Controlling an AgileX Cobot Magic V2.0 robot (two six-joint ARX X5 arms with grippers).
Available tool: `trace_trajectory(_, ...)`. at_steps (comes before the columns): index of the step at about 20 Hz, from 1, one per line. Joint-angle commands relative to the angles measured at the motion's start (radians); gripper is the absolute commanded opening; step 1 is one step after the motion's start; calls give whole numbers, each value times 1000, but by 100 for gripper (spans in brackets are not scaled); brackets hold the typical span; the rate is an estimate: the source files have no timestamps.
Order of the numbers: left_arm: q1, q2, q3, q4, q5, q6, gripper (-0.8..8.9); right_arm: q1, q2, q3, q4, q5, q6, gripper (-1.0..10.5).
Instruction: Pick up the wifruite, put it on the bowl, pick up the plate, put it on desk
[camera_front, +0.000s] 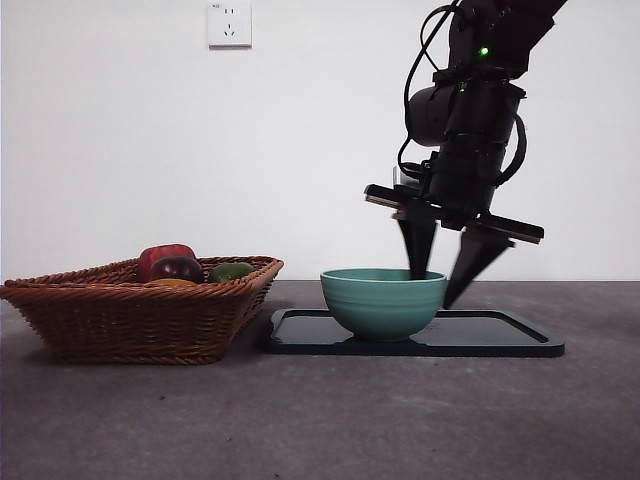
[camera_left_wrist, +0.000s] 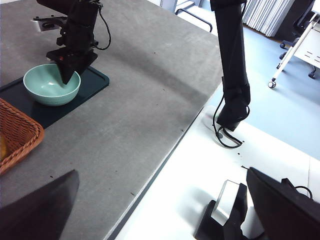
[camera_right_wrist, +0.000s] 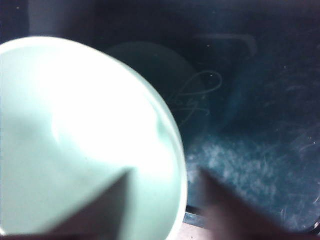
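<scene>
The bowl (camera_front: 383, 301) is straddled at its right rim by the spread right gripper (camera_front: 445, 262), one jaw inside, one outside. It stands on a dark tray (camera_front: 500, 335) on the bench (camera_front: 320, 420), with a wicker basket (camera_front: 140, 315) to its left.

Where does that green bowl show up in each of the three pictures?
Front view: the bowl sits right of centre on the dark tray, next to the basket.
Left wrist view: upper left, small.
Right wrist view: fills the left half, close and blurred.
Shared landmark: the right end effector, straddling the bowl's rim, one jaw inside and one outside.
</scene>
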Motion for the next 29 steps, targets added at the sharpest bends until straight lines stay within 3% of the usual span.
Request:
trace_trajectory(1, -6, 0, 13, 11, 5, 12, 566, 10, 23, 23, 10, 6, -10, 5)
trace_trajectory(8, -6, 0, 13, 11, 5, 12, 566, 15, -63, 52, 19, 27, 14, 5)
trace_trajectory(15, -6, 0, 13, 11, 5, 11, 566, 39, -233, 51, -247, 158, -74, 6)
trace_trajectory(23, -6, 0, 13, 11, 5, 11, 566, 190, -399, 10, -332, 158, -92, 6)
trace_trajectory(29, -6, 0, 13, 11, 5, 11, 566, 323, -513, -219, -257, 153, -51, 6)
